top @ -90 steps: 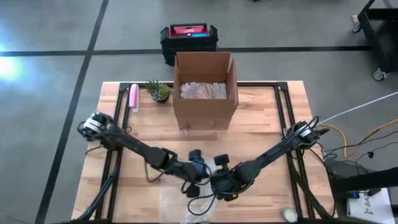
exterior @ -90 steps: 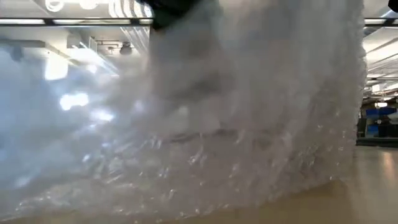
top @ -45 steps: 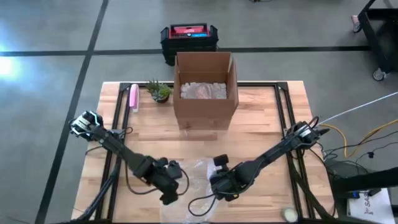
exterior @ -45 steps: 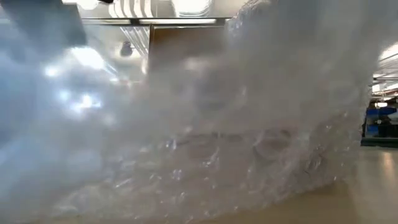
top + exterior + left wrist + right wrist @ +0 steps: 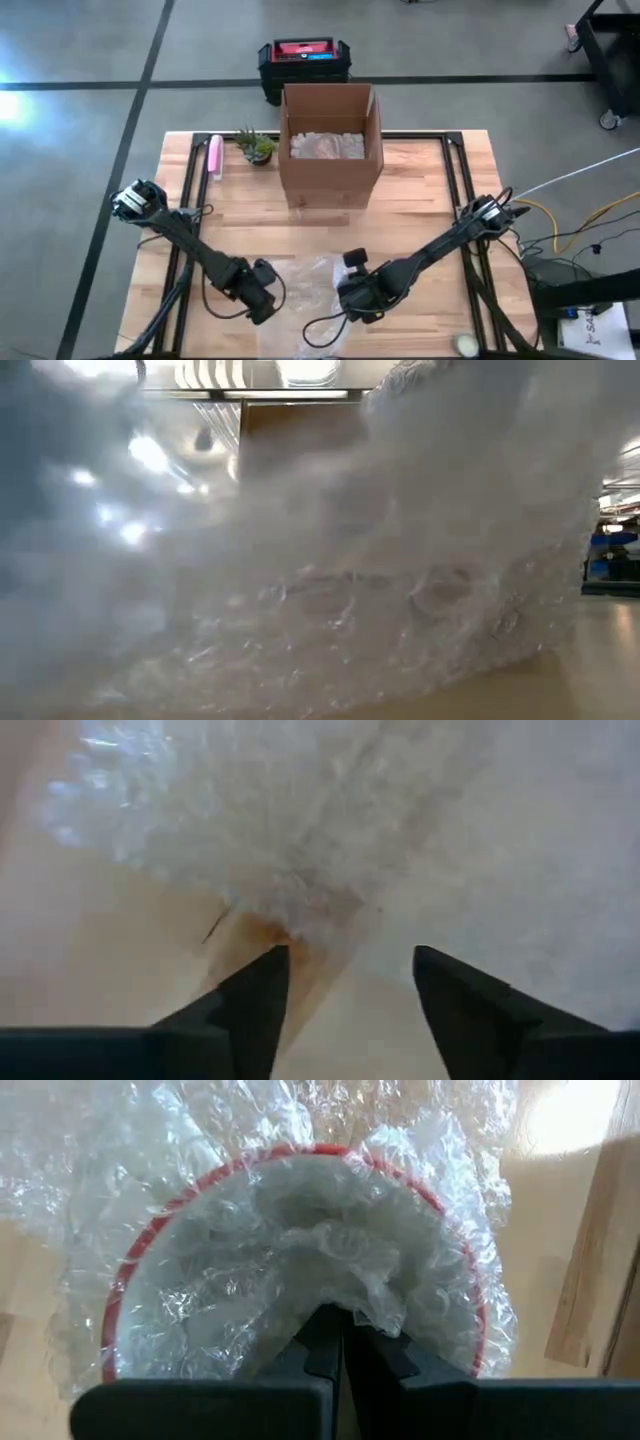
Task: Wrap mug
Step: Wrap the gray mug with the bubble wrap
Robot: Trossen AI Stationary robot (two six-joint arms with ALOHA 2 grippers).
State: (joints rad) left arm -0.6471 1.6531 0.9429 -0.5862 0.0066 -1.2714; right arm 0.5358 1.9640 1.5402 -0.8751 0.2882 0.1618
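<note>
Wooden table: 1 mug; right claw pinches bubble wrap; left claw gapes empty.

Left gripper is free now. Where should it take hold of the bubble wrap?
Probably the loose edge of the bubble wrap nearest the left gripper, coming in low from that side. It lies flat there, while the right gripper pins wrap inside the mug.
</note>
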